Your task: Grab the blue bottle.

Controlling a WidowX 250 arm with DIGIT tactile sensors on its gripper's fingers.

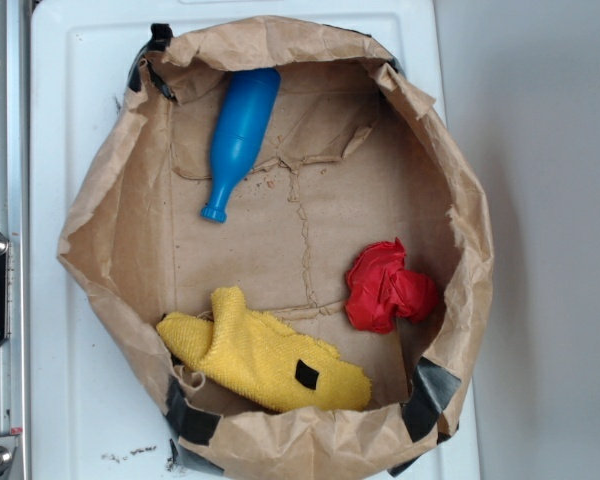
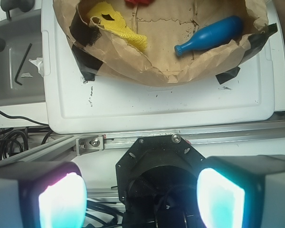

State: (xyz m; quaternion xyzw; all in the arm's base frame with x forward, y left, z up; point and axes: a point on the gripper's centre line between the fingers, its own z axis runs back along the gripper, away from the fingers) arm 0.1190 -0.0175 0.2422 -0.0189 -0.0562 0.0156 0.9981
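The blue bottle (image 1: 240, 135) lies on its side on the floor of a wide, rolled-down brown paper bag (image 1: 100, 220), up against the bag's wall at the side farthest from the yellow cloth (image 1: 265, 355). In the exterior view its long axis runs nearly top to bottom with a slight lean: the rounded base tucks under the folded paper rim, and the narrow neck with its flared lip points toward the open middle of the bag floor. From my wrist view the same bottle (image 2: 209, 35) runs roughly left-right, base to the right and a little higher, neck to the left.

My gripper (image 2: 141, 199) is held apart, the two glowing pads (image 2: 61, 202) spread wide with nothing between them, and it sits well back from the bag, outside the white tray (image 2: 156, 107) and the aluminium rail (image 2: 133, 140).

To do this well, I judge I should come in over the paper rim, descend inside the bag, and turn my wrist so the pads close across the bottle's axis, not along it. The body is wide and looks smooth, so I would close just below the taper, clear of the bag wall. The red crumpled cloth (image 1: 385, 285) and the yellow cloth lie well apart from the bottle and should not interfere.
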